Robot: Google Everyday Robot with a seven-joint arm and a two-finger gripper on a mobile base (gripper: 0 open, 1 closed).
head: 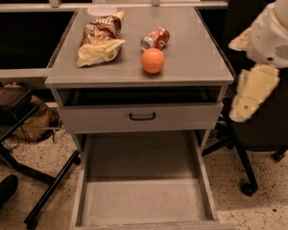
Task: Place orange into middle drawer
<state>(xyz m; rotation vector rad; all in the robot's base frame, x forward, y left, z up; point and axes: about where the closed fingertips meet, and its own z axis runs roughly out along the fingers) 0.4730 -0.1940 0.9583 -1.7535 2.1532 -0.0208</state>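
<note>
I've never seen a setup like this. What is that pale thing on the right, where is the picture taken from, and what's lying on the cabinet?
The pale thing is a robot's arm; its gripper hangs right of the grey cabinet, before a black chair, with nothing visible in it. The single camera looks down from the front; its mounting is unknown. On the cabinet's top lie the orange, a red soda can and a snack bag. Below, the middle drawer is pulled open.
</note>
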